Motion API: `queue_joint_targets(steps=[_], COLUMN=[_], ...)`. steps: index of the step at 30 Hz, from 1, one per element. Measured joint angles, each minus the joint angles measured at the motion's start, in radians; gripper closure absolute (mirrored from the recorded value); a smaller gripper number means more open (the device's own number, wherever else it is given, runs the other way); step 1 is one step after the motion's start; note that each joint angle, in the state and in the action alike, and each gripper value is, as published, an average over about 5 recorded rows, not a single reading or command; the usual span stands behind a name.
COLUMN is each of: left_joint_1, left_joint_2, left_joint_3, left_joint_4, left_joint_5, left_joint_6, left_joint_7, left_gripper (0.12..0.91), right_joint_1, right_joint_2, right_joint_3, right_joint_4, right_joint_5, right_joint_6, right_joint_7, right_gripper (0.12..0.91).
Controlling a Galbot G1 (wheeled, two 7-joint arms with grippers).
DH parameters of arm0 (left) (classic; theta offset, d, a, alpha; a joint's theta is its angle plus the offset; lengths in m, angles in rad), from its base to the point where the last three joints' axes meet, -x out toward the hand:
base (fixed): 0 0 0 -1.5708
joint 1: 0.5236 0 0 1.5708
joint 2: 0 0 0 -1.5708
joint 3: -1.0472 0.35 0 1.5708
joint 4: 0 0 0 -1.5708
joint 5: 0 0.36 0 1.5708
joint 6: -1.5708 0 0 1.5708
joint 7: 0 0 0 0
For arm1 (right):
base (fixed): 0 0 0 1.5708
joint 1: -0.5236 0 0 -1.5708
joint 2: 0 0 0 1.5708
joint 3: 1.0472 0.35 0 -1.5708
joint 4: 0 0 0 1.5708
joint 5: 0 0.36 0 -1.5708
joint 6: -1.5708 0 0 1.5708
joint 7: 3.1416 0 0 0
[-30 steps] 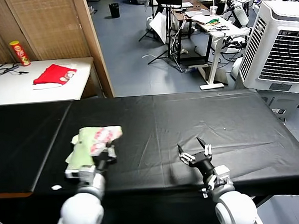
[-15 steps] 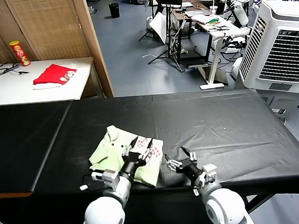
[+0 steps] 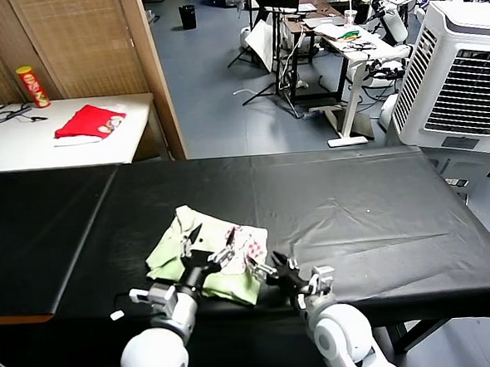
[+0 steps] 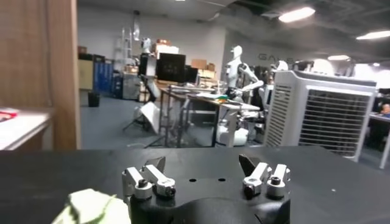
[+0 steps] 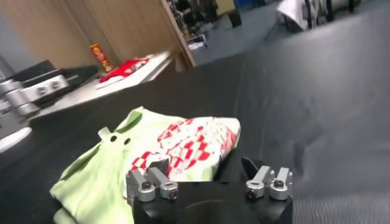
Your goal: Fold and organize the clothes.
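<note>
While both sets of jaws stand wide with nothing between them, the left gripper hangs over the near part of the pale green T-shirt, its two fingers spread apart and clear of the cloth as its own wrist camera shows, with only a corner of green fabric at the edge of that view. Just beside it, the right gripper sits low at the shirt's right-hand edge, fingers parted, and its wrist view looks straight across the garment: the red-pink checkered print faces up on the side nearest this gripper, and the plain green part lies beyond it. From the head camera the T-shirt lies crumpled and roughly folded on the black table, close to the near edge and a little left of the middle, print side toward the robot's right. Farther out, a white side table behind the black one carries a red cloth and a red snack can, well apart from the shirt. A large white air cooler stands at the far right.
</note>
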Motion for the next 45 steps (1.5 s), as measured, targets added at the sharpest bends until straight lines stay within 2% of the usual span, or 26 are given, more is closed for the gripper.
queue_joint_targets(steps=[2, 10, 13, 19, 22, 25, 28, 30, 33, 36, 41, 45], left_joint_1=[0.004, 0.026, 0.031, 0.054, 0.071, 0.088, 0.106, 0.121, 0.150, 0.191, 0.286, 0.379], left_joint_2=[0.000, 0.001, 0.008, 0.036, 0.055, 0.077, 0.096, 0.108, 0.128, 0.145, 0.164, 0.177], left_joint_3=[-0.005, -0.024, -0.034, -0.055, -0.068, -0.077, -0.079, -0.080, -0.089, -0.108, -0.151, -0.197], left_joint_4=[0.000, 0.006, 0.014, 0.031, 0.040, 0.048, 0.041, 0.031, 0.011, -0.014, -0.053, -0.084], left_joint_5=[0.003, 0.022, 0.031, 0.018, -0.009, -0.023, -0.041, -0.046, -0.055, -0.078, -0.108, -0.139], left_joint_6=[-0.005, -0.030, -0.048, -0.084, -0.110, -0.144, -0.137, -0.122, -0.107, -0.111, -0.127, -0.130], left_joint_7=[-0.003, -0.012, -0.019, -0.048, -0.052, -0.057, -0.076, -0.093, -0.110, -0.126, -0.142, -0.145], left_gripper=[0.232, 0.232, 0.232, 0.232, 0.232, 0.232, 0.232, 0.232, 0.232, 0.232, 0.232, 0.232], right_joint_1=[0.003, 0.038, 0.066, 0.113, 0.100, 0.064, 0.015, -0.025, -0.106, -0.208, -0.377, -0.506], right_joint_2=[0.002, -0.006, -0.024, -0.078, -0.111, -0.142, -0.165, -0.175, -0.185, -0.192, -0.194, -0.182], right_joint_3=[0.001, 0.015, 0.030, 0.061, 0.068, 0.080, 0.098, 0.113, 0.140, 0.172, 0.223, 0.234], right_joint_4=[-0.012, -0.054, -0.078, -0.111, -0.084, -0.036, 0.017, 0.051, 0.100, 0.136, 0.167, 0.195], right_joint_5=[0.006, 0.007, -0.019, -0.092, -0.145, -0.197, -0.242, -0.265, -0.302, -0.347, -0.430, -0.480], right_joint_6=[0.003, 0.010, 0.025, 0.048, 0.068, 0.112, 0.172, 0.222, 0.318, 0.424, 0.585, 0.656], right_joint_7=[-0.001, -0.029, -0.046, -0.114, -0.143, -0.149, -0.126, -0.102, -0.060, -0.019, 0.042, 0.092], right_gripper=[0.407, 0.844, 0.904, 0.900, 0.822, 0.680, 0.529, 0.413, 0.281, 0.234, 0.227, 0.227])
